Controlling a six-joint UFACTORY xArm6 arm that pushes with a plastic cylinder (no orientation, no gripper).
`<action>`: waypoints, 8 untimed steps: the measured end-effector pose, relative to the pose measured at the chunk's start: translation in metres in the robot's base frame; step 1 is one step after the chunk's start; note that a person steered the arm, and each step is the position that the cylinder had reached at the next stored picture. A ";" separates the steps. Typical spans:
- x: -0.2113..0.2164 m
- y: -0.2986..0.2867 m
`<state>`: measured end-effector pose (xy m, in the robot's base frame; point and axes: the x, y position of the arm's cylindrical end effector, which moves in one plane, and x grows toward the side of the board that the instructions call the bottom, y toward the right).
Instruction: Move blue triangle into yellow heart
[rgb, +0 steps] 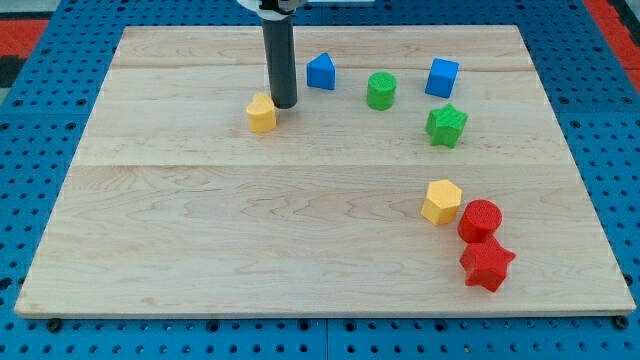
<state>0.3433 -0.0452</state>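
The blue triangle (320, 72) sits near the view's top, a little left of centre. The yellow heart (261, 113) lies below and to its left. My tip (284, 104) rests between them, right beside the yellow heart's upper right edge and below-left of the blue triangle, with a small gap to the triangle. The dark rod rises straight up from the tip to the view's top.
A green cylinder (381, 90), a blue cube (442, 77) and a green star (446, 125) lie at the view's upper right. A yellow hexagon (441, 201), a red cylinder (480, 220) and a red star (486, 264) cluster at the lower right. The wooden board (200, 250) ends in blue pegboard.
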 end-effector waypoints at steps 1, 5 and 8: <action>-0.004 0.007; -0.137 0.118; -0.065 0.038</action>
<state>0.2783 -0.0077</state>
